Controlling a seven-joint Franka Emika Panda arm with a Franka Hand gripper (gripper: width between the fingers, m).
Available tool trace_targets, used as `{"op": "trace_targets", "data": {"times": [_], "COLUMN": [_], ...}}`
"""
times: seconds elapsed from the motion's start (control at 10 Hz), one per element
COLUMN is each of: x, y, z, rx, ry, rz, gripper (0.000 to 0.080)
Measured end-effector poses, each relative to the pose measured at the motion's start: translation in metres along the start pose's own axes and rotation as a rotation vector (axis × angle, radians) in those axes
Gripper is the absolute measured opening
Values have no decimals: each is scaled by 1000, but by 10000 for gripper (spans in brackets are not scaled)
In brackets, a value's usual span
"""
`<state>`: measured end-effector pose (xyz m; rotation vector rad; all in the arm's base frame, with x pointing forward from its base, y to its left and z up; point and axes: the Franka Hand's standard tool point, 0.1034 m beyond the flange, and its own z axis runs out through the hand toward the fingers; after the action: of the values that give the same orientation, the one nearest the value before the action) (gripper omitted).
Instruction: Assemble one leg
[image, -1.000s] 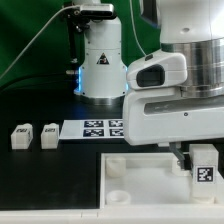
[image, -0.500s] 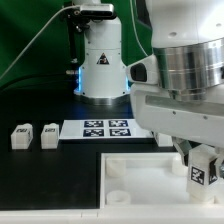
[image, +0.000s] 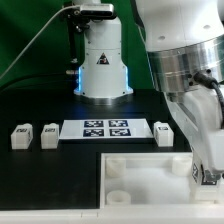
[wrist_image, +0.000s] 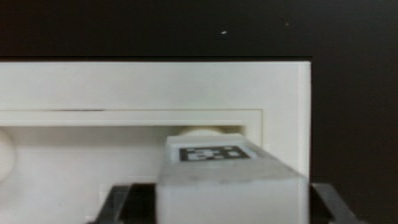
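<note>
My gripper (image: 207, 172) is shut on a leg (wrist_image: 226, 180), a white post with a black-and-white tag on its upper face. In the exterior view the leg (image: 199, 172) is mostly hidden behind the fingers at the right edge, on the large white square panel (image: 140, 178). In the wrist view the held leg stands on the panel (wrist_image: 107, 90), in a round corner socket (wrist_image: 210, 130). Three more legs lie on the black table: two at the exterior view's left (image: 21, 135) (image: 49, 134) and one right of the marker board (image: 164, 132).
The marker board (image: 106, 130) lies behind the panel. A white robot base (image: 102, 60) stands at the back. The arm's body fills the exterior view's upper right. The panel has round sockets at its corners (image: 117, 165).
The arm has turned the gripper, turning the leg in place. The leg right of the marker board, hidden before, now shows.
</note>
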<state>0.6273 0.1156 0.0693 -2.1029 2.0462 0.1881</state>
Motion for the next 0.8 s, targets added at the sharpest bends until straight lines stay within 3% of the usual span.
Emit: {"op": "trace_targets", "data": {"times": [0.1,0.2,0.3,0.4,0.5,0.8], "x": [0,0,1,0,0,2], "y": [0,0,0,-1,-2,-2], "z": [0,1,1,-1,-2,-1], "rx": [-1,-1,-2,-2,-3,-8], "ry": [0,3,4,12,26,27], "rz": [-13,-100,-242,-430,-637,-877], "gripper": [304,478,478,616,641,648]}}
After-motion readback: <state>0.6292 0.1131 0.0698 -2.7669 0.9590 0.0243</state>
